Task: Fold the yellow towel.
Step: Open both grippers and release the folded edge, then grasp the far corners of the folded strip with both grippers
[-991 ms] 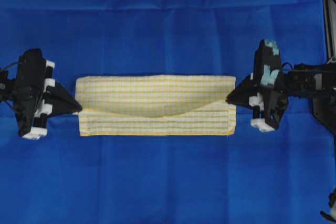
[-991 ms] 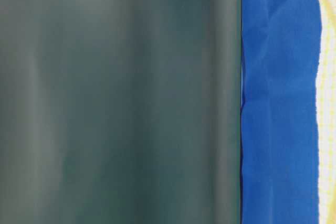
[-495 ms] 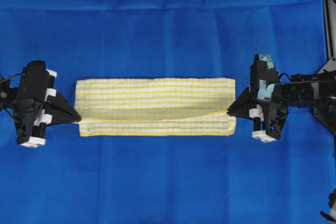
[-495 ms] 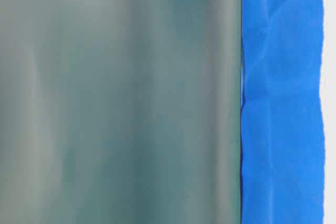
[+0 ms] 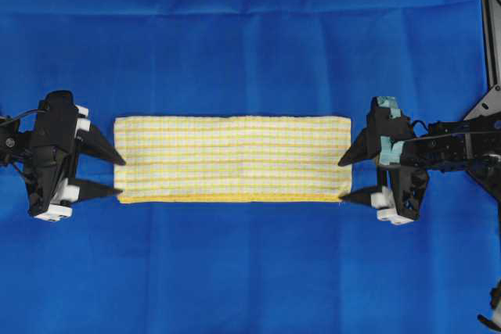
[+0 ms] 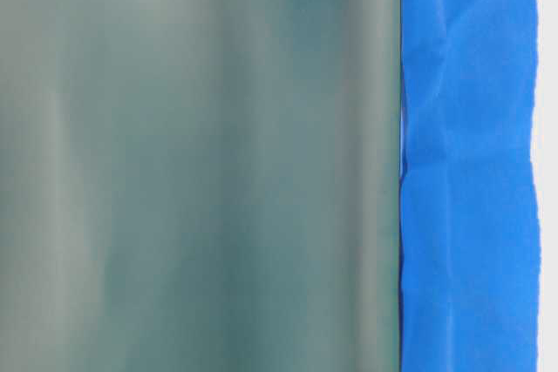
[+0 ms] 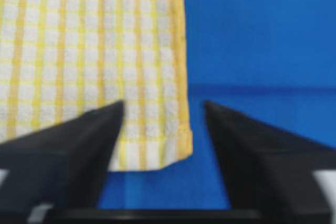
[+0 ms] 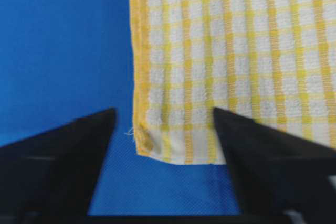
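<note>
- The left hand (image 5: 116, 176) is sitting at the left of the overhead view, level with the towel's short left edge, its two dark fingers spread apart and gripping nothing.
- In the left wrist view, the left hand (image 7: 164, 109) is framing a corner of the yellow towel (image 7: 94, 61); one fingertip (image 7: 113, 114) is overlapping the checked cloth, while the other is lying over the blue cloth (image 7: 262, 30) beside the hem.
- The yellow towel (image 5: 232, 159) is lying flat in the middle of the surface as a long, narrow rectangle, its solid yellow hem running along the near long edge.
- The blue cloth (image 5: 250, 37) is covering the surface all round the towel.
- The right hand (image 5: 344, 178) is sitting just off the towel's short right edge, its fingers likewise spread apart and empty.
- In the right wrist view, the right hand (image 8: 164, 115) is straddling the towel's hemmed corner (image 8: 149, 142), which is lying flat between the two fingers.
- The table-level view is showing only a blurred grey-green mass, a strip of creased blue cloth (image 6: 466, 172) and a pale strip of the towel.
</note>
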